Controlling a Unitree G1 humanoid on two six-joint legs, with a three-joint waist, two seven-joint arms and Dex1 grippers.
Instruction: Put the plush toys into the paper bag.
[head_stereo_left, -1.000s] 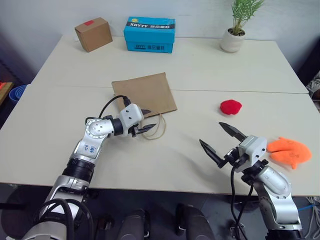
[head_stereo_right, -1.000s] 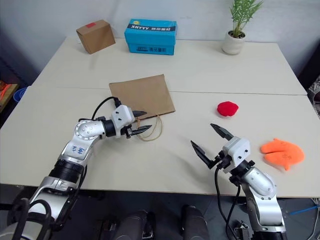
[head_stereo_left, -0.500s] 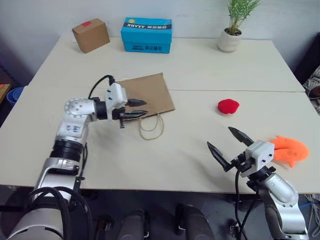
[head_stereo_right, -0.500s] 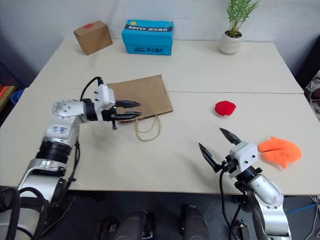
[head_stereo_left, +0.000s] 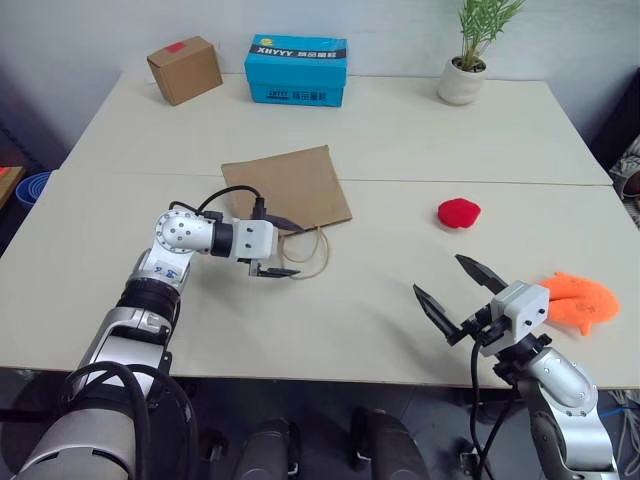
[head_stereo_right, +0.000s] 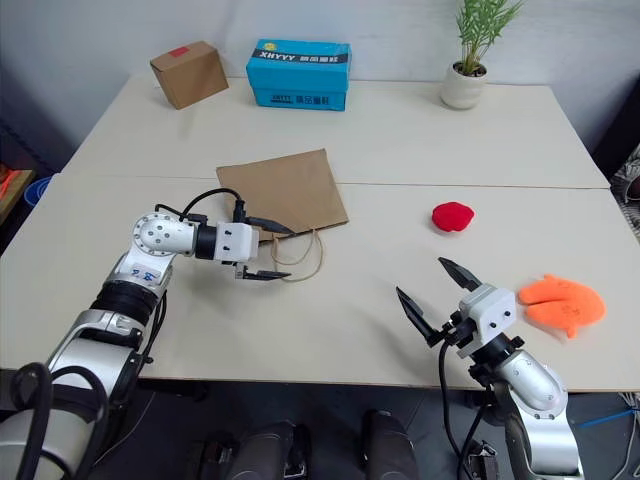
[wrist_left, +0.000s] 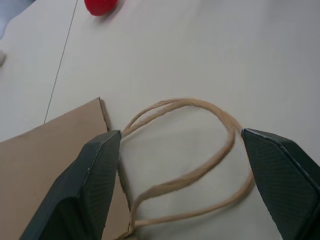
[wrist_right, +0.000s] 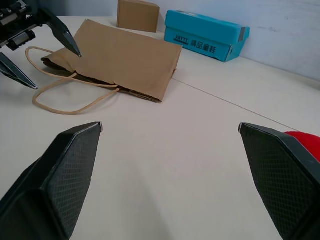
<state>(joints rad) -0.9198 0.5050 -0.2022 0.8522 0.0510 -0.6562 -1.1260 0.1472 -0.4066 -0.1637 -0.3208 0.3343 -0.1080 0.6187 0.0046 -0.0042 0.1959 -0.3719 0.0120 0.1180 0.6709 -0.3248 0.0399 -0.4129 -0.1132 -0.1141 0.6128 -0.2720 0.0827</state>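
- The left gripper, jaws spread and empty, straddles the cord handles at the near edge of the flat paper bag.
- The right gripper hangs open, empty, near-right.
- The red plush and the orange plush lie right of the bag.
- Risk: pinching only cord could drag the bag without opening its mouth.

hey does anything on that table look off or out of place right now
The paper bag lies flat and closed on the table, handles sprawled toward the open left gripper. The red toy and orange toy sit outside it.
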